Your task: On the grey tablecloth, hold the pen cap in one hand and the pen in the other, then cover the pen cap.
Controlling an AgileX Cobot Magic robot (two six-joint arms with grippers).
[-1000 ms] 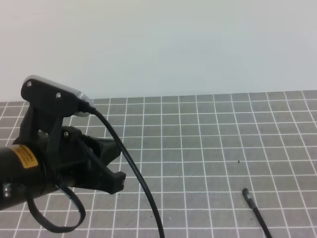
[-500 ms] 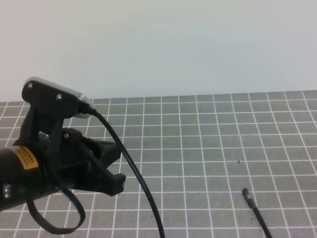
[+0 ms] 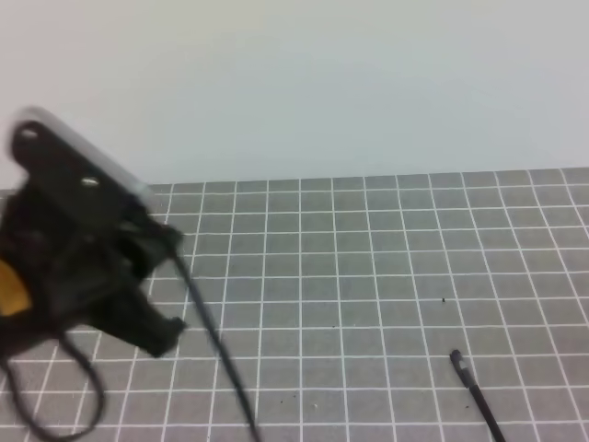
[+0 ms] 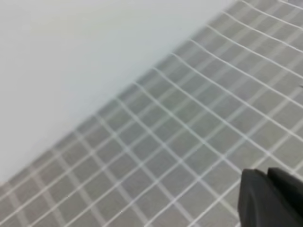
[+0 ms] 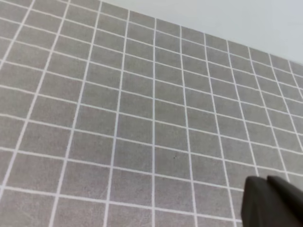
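The grey tablecloth (image 3: 368,276) covers the table. The pen (image 3: 474,394) lies on it at the bottom right of the exterior view, with its lower end cut off by the frame edge. The pen cap is out of view. My left gripper (image 3: 161,333) is blurred at the far left above the cloth, far from the pen. In the left wrist view its dark fingertips (image 4: 255,198) sit together at the bottom right, holding nothing. My right gripper (image 5: 267,195) shows only in the right wrist view, fingertips together over bare cloth.
A pale wall (image 3: 322,83) rises behind the cloth's far edge. A black cable (image 3: 216,359) hangs from the left arm across the cloth. A few dark specks (image 3: 444,299) dot the cloth.
My left arm has swung to the left and a little up, now blurred by motion. The pen has stayed in place.
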